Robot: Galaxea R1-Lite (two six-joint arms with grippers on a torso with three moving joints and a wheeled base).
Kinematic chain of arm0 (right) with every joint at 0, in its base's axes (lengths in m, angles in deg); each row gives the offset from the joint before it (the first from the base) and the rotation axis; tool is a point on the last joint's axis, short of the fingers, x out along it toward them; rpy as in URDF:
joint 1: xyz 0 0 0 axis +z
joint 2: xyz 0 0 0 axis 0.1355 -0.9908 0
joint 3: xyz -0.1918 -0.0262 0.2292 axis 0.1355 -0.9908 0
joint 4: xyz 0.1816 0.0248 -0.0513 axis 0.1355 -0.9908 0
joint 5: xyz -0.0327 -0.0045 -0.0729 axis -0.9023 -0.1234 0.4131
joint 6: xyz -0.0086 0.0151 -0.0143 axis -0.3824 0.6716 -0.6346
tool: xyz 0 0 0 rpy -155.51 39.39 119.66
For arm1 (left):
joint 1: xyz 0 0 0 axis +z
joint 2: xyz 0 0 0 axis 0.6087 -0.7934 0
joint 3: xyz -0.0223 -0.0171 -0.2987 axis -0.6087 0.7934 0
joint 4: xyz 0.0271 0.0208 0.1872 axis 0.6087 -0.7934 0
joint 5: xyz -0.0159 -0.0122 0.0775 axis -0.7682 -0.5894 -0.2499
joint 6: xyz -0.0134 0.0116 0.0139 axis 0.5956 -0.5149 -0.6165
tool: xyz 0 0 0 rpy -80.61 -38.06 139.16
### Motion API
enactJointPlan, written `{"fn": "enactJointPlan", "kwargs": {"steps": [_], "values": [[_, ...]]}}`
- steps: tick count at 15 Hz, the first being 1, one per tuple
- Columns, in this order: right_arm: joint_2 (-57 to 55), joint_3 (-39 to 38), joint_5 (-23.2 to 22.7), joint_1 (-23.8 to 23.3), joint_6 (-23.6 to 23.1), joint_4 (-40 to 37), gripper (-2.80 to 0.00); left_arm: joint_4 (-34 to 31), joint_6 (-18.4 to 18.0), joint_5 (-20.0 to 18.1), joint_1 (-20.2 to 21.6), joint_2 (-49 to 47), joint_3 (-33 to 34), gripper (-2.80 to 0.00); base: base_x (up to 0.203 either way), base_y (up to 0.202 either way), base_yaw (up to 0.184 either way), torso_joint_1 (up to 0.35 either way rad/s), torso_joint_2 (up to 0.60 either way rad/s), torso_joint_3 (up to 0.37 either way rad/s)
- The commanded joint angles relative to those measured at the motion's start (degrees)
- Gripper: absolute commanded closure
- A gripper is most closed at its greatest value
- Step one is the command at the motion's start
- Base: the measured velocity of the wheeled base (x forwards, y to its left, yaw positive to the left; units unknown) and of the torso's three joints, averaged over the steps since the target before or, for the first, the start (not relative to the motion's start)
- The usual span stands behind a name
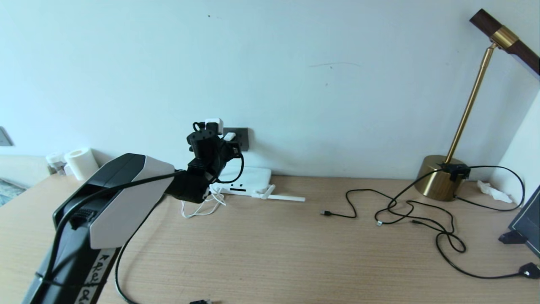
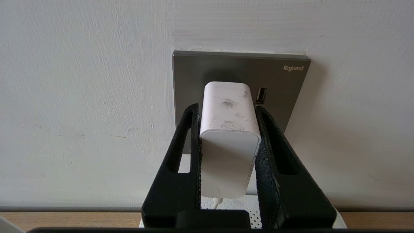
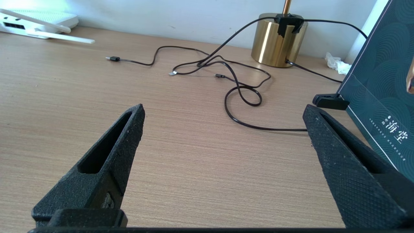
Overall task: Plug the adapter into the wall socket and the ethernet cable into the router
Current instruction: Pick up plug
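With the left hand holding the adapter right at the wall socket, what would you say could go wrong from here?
1. The left hand grips the adapter against the wall socket, but its pins are hidden; misaligned, a push could jam it.
2. Its white cord trails slack over the router; withdrawing might snag it.
3. The fingers flank the adapter close to the plate and may scrape it.

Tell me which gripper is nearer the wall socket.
Left. The left gripper is right at the wall socket, clamping the adapter against its plate. The right gripper hangs open over the desk, away from the wall.
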Motion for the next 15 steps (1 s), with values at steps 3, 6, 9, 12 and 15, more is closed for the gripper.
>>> {"fn": "enactJointPlan", "kwargs": {"steps": [3,6,9,12,15], "values": [[-0.09,-0.62,-0.03,0.02,-0.04,-0.02,-2.8,0.35,-0.11,0.05,0.43,-1.41,-0.49,0.0,0.0,0.0,0.0,0.0,0.0,0.0],[-0.08,-0.62,-0.03,0.02,-0.04,-0.02,-2.8,0.44,-0.11,0.05,0.44,-1.32,-0.49,0.0,0.0,0.0,0.0,0.0,0.0,0.0],[0.0,-0.62,-0.03,0.02,-0.04,-0.02,-2.8,0.53,-0.11,0.05,0.52,-1.41,-0.35,0.0,0.0,0.0,0.0,0.0,0.0,0.0],[0.0,-0.62,-0.03,0.02,-0.04,-0.02,-2.8,0.53,-0.2,0.14,0.52,-1.24,-0.31,0.0,0.0,0.0,0.0,0.0,0.0,0.0],[-0.07,-0.53,-0.03,0.02,-0.04,-0.02,-2.8,0.62,-0.2,0.07,0.52,-0.82,-0.14,0.0,0.0,0.0,0.0,0.0,0.0,0.0]]}}
